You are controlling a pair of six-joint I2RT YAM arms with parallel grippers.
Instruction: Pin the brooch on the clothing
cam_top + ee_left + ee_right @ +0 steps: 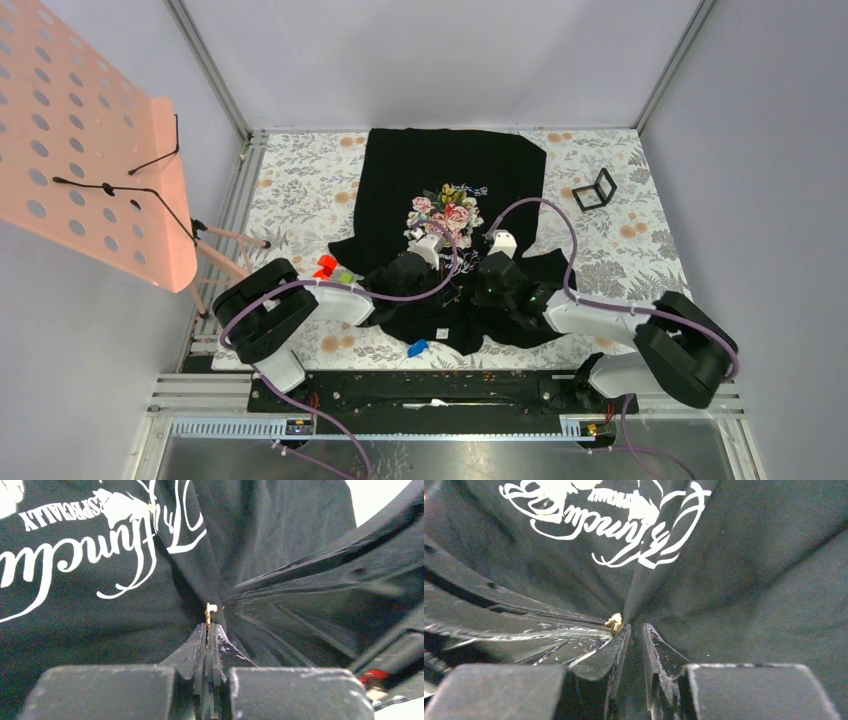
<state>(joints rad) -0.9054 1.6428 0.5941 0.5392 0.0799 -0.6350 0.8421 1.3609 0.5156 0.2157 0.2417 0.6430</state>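
Note:
The black T-shirt (pixel 450 165) lies flat on the floral table cover, its pink rose print (pixel 445 212) in the middle. Both grippers meet low on its front, below the print. My left gripper (pixel 209 626) is shut on the tiny golden brooch (pixel 209 611), whose tip sticks out against a raised fold of the shirt (pixel 150 620). My right gripper (pixel 635 626) is slightly open at that fold of the shirt (pixel 724 580), with cloth between its jaws. The brooch (pixel 614 622) sits just beside its left fingertip. From above, the left gripper (pixel 450 290) and the right gripper (pixel 478 290) nearly touch.
Red (pixel 325 265) and green (pixel 345 277) blocks lie by the shirt's left hem. A small blue piece (pixel 417 348) lies at its near edge. A black wire frame (pixel 595 190) stands at the back right. A pink perforated board (pixel 90 140) overhangs the left side.

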